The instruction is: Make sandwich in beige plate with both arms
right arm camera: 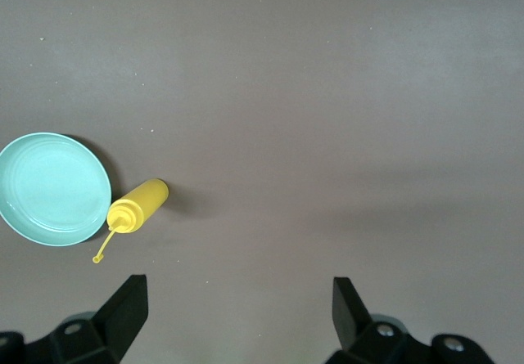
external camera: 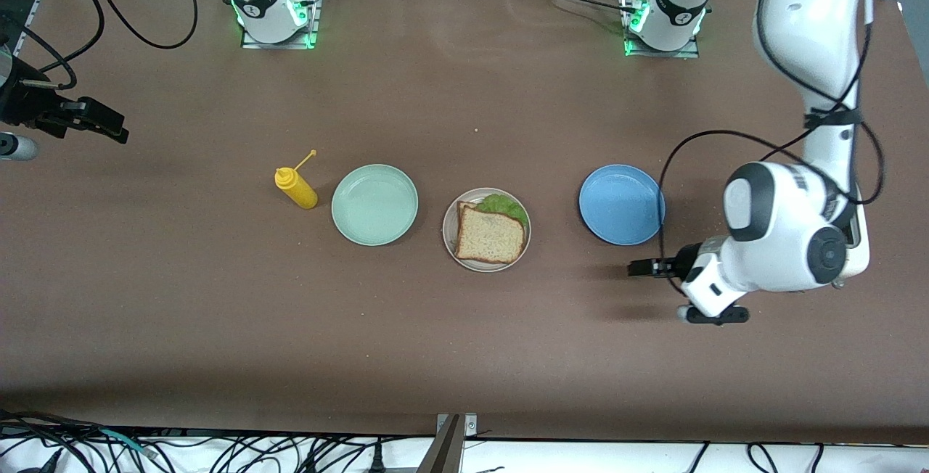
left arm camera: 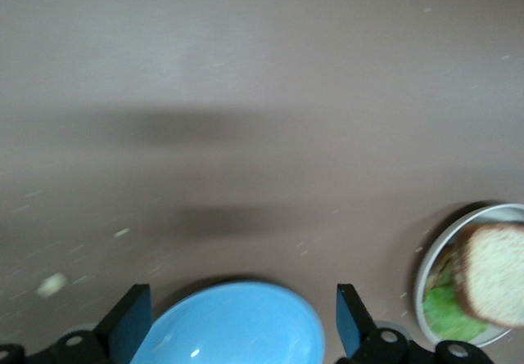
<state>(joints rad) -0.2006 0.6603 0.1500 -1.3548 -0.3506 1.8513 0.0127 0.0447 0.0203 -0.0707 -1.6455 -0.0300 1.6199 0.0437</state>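
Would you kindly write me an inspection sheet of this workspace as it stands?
Surface: brown table, a few crumbs.
Job's things: sandwich, lettuce showing, on beige plate.
Clutter: mint-green plate, blue plate, both bare; yellow squeeze bottle beside the mint-green one.
Grippers: left gripper open, empty, over the table by the blue plate; right gripper open, empty, at the right arm's end.
Cables: black cable looping off the left arm; more along the table edges.
Surroundings: two more white robot arms at the table's back edge.
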